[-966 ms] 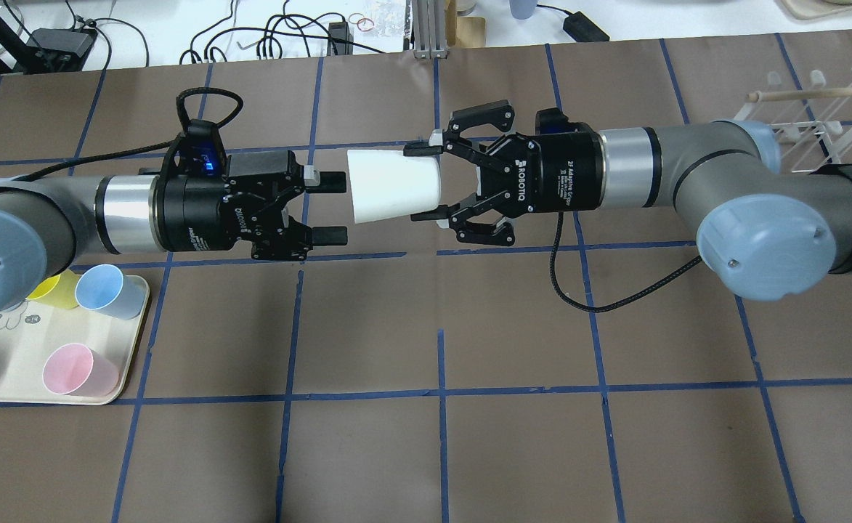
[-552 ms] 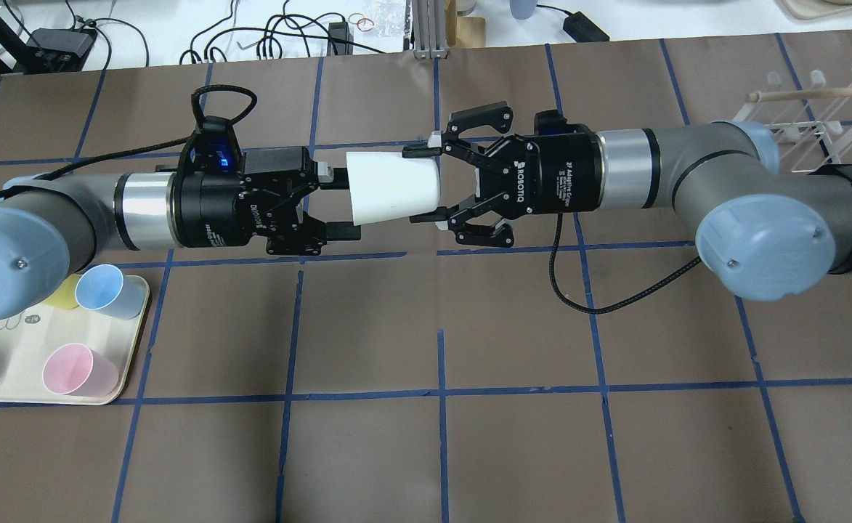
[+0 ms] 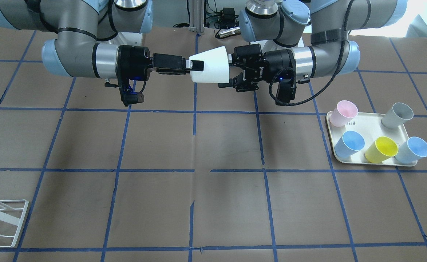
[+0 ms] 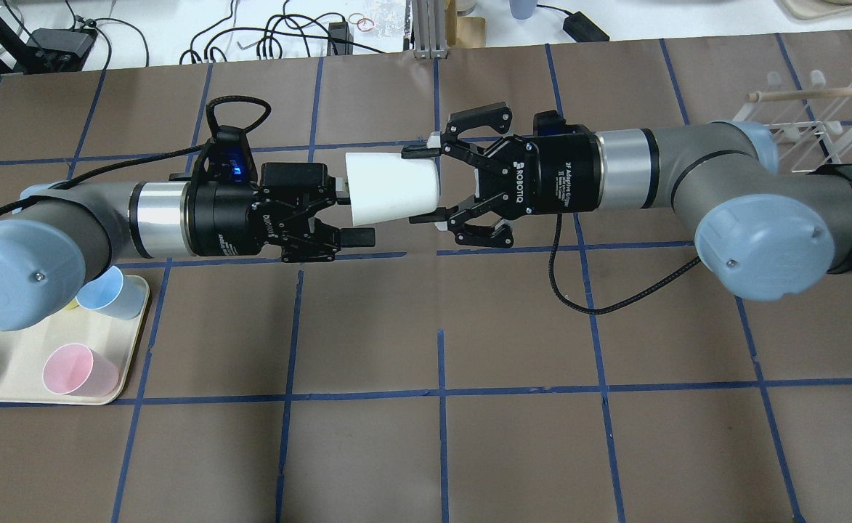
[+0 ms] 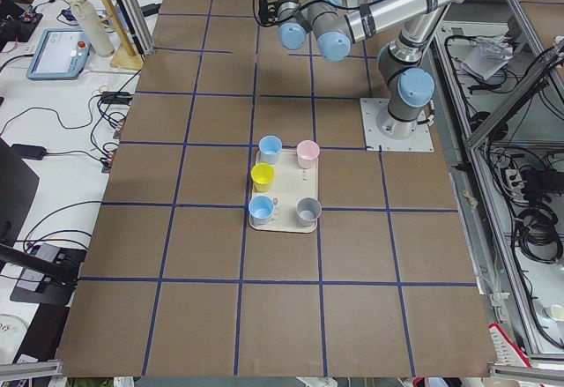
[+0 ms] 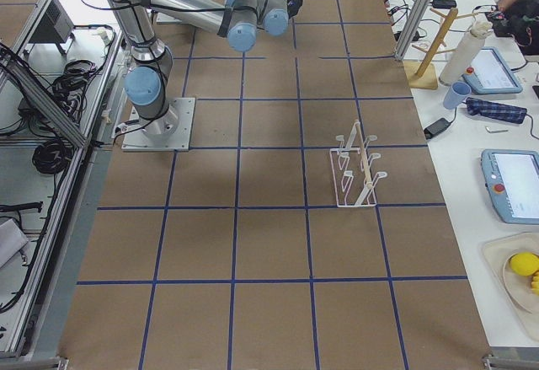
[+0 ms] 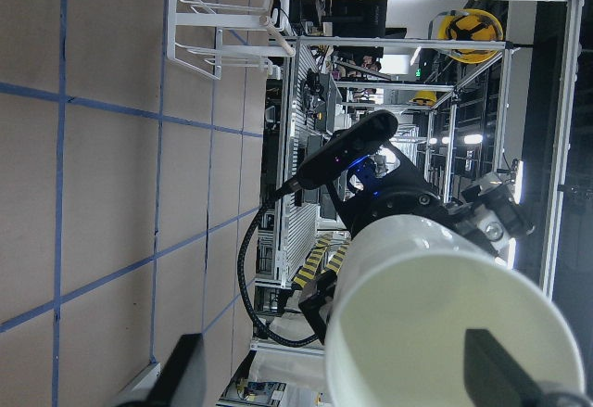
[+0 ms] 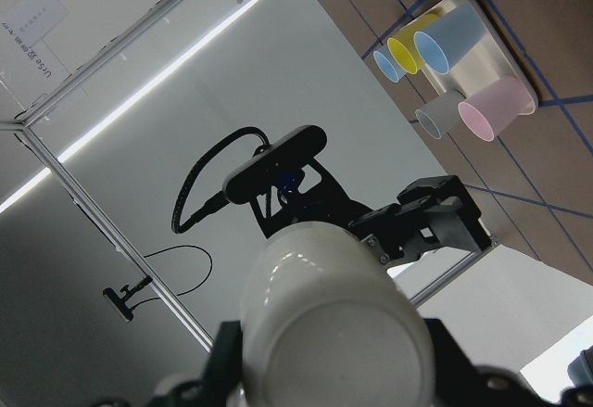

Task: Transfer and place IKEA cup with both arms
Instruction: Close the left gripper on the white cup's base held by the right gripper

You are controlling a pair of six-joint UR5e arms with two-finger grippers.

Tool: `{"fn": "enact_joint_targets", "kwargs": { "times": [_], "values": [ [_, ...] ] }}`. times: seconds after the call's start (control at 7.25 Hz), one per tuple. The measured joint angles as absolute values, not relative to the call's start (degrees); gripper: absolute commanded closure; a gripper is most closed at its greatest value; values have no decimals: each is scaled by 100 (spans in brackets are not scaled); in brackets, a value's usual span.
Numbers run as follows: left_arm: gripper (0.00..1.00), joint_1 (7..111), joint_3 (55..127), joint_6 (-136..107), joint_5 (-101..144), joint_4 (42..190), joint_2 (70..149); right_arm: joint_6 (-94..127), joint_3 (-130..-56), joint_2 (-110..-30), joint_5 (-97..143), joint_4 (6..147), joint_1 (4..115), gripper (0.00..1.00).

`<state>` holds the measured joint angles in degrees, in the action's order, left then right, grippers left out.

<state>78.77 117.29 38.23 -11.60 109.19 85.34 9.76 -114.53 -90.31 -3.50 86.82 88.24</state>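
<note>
Arms, two: left arm (image 4: 84,218) and right arm (image 4: 716,171). One tray (image 3: 370,120) by the desk's left edge holds five coloured cups (image 3: 380,149) in the front view; overhead, my left arm hides some. One IKEA cup (image 4: 393,187) hangs sideways above mid-desk. My right gripper (image 4: 420,184) pinches its base, and its mouth meets the spread fingertips of my left gripper (image 4: 356,216).

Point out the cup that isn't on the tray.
The white cup, held in the air by the right hand at its narrow end; the other five cups all stand on the tray.
</note>
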Motion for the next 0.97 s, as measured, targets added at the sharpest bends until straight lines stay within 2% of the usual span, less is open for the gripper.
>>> {"fn": "enact_joint_targets", "kwargs": {
  "times": [0.14, 0.28, 0.41, 0.55, 0.69, 0.83, 0.97],
  "values": [
    [47, 7877, 11725, 3780, -1031, 10912, 8536, 979, -11450, -9011, -356, 8658, 8824, 100],
    [59, 7866, 11708, 3723, -943, 10909, 8535, 977, -11444, -8984, -365, 8622, 8824, 100],
    [93, 7850, 11697, 3680, -909, 10905, 8533, 976, -11436, -8974, -373, 8605, 8824, 99],
    [100, 7834, 11695, 3673, -902, 10895, 8533, 978, -11428, -8974, -390, 8599, 8824, 74],
    [100, 7827, 11696, 3682, -909, 10869, 8524, 984, -11413, -8977, -419, 8598, 8824, 75],
    [100, 7825, 11685, 3686, -917, 10839, 8490, 992, -11404, -8988, -438, 8594, 8824, 69],
    [100, 7823, 11681, 3685, -922, 10804, 8453, 995, -11395, -8995, -444, 8592, 8823, 4]
  ]
}}
